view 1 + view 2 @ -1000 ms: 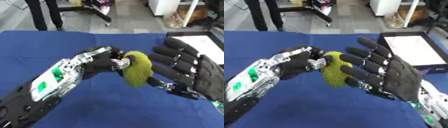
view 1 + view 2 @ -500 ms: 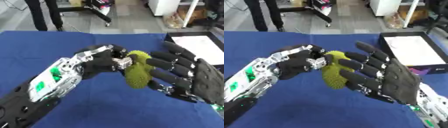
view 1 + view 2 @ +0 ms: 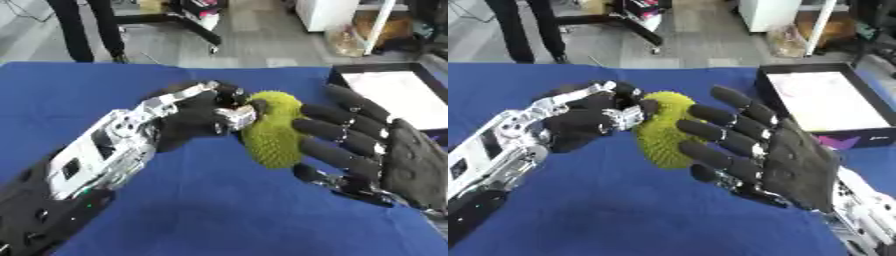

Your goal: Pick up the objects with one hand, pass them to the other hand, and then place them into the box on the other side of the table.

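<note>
Right, fingers first: the left hand (image 3: 197, 117) has its fingers curled round the near-left side of the spiky yellow-green fruit (image 3: 273, 129), pinching it up in the air above the middle of the blue table (image 3: 219, 210). Coming in from the other side, the right hand (image 3: 785, 162) spreads its black fingers (image 3: 732, 107) against the fruit's right flank, laid fairly straight along it, touching it rather than wrapped round it; whether a thumb reaches round behind I cannot tell. So the fruit sits squeezed between the two hands, clear of the cloth, tilted a little with its top towards the far edge.

Moving outward, the left forearm (image 3: 96, 155), silver and black with a small green light, runs down towards the near-left corner. The right wrist heads off to the near-right corner. Further out, the black box (image 3: 820, 100) with its white inside lies on the table by the far-right corner, well apart from the hands, a purple patch showing on its near wall.
</note>
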You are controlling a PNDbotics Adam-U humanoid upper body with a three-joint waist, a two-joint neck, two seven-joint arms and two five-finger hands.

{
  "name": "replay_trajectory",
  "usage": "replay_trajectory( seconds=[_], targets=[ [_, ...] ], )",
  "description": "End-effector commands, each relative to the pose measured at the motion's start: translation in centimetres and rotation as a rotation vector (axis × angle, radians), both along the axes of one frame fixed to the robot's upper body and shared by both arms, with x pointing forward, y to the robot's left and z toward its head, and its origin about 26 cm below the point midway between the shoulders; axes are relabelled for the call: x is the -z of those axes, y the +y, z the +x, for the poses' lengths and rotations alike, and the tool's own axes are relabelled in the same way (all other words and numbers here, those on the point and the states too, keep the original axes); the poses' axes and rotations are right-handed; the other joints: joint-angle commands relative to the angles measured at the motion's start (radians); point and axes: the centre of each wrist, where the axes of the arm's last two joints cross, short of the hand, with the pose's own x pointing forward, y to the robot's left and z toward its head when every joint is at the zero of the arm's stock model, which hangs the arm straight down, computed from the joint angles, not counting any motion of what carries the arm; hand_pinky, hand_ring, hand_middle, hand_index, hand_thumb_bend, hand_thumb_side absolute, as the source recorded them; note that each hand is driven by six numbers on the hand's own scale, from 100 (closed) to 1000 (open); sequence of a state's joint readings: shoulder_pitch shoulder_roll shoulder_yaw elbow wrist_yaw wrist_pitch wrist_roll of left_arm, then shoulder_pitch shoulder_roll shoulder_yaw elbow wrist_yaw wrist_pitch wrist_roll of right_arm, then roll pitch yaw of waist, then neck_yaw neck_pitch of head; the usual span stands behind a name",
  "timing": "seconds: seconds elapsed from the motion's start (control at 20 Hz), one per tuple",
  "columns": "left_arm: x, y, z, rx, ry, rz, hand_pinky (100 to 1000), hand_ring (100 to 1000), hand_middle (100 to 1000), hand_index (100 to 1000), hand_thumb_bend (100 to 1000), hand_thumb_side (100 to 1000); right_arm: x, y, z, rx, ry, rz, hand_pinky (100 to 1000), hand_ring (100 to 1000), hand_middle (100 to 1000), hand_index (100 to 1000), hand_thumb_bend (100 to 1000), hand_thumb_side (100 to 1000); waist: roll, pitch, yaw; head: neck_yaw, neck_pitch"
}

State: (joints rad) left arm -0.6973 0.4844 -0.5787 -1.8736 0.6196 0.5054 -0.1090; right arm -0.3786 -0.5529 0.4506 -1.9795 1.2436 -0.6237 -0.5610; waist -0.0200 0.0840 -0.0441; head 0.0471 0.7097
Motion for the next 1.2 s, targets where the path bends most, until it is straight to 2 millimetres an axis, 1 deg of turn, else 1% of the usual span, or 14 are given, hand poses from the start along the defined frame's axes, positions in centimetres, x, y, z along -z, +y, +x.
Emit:
replay_trajectory(
  seconds=[0.05,0.3,0.6,0.8,1.2],
  targets=[
    [-1.2,0.6,-0.1,-0.004,-0.048,-0.007,641,473,376,512,100,327,-0.8,-0.1,-0.2,-0.019,-0.028,-0.003,974,860,866,992,316,100,0.001,-0.018,0.000,-0.003,-0.009],
    [-1.3,0.5,-0.4,0.015,-0.041,-0.007,642,473,376,513,100,327,-0.8,-0.1,-0.2,-0.018,-0.031,-0.004,975,861,869,992,322,100,0.000,-0.019,0.001,-0.005,-0.009],
    [-1.2,-0.3,-0.8,0.063,-0.013,-0.003,643,474,378,515,100,326,-1.0,-0.1,-0.1,-0.020,-0.037,0.000,976,861,871,992,324,100,0.000,-0.020,0.001,-0.005,-0.008],
    [-1.1,-0.8,-1.1,0.096,0.012,0.009,644,475,379,516,100,325,-1.2,-0.1,-0.1,-0.021,-0.043,0.009,976,861,870,992,321,100,0.001,-0.021,-0.001,-0.006,-0.007],
    [-0.5,-1.4,-1.1,0.116,0.050,0.038,644,477,380,518,100,324,-1.7,0.0,0.1,-0.030,-0.047,0.035,970,855,857,987,311,100,0.002,-0.022,-0.002,-0.007,-0.005]
  ],
)
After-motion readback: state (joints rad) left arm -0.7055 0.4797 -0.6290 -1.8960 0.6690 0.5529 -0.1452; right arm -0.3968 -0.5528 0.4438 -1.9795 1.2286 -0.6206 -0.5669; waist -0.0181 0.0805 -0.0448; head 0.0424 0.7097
